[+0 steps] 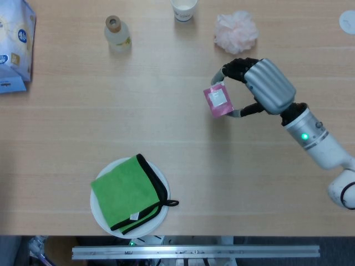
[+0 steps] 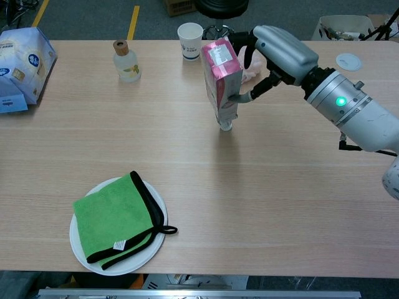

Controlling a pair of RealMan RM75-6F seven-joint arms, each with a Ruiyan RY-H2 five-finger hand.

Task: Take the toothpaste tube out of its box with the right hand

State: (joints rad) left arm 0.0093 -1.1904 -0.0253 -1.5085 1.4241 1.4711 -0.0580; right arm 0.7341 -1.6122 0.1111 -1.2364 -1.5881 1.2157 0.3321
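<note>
My right hand (image 1: 265, 87) (image 2: 278, 50) grips the pink toothpaste box (image 2: 220, 73) above the table, right of centre. The box stands nearly upright, closed end up, and shows as a small pink square (image 1: 218, 100) in the head view. From its lower open end a white tube cap (image 2: 225, 126) pokes out and hangs a little above the table; the rest of the tube is hidden inside. My left hand is in neither view.
A white plate (image 1: 160, 173) with a folded green cloth (image 1: 125, 194) sits front left. At the back stand a small bottle (image 1: 116, 34), a paper cup (image 1: 183, 9) and a pink bath puff (image 1: 237, 31). A blue-white bag (image 1: 14, 47) lies far left.
</note>
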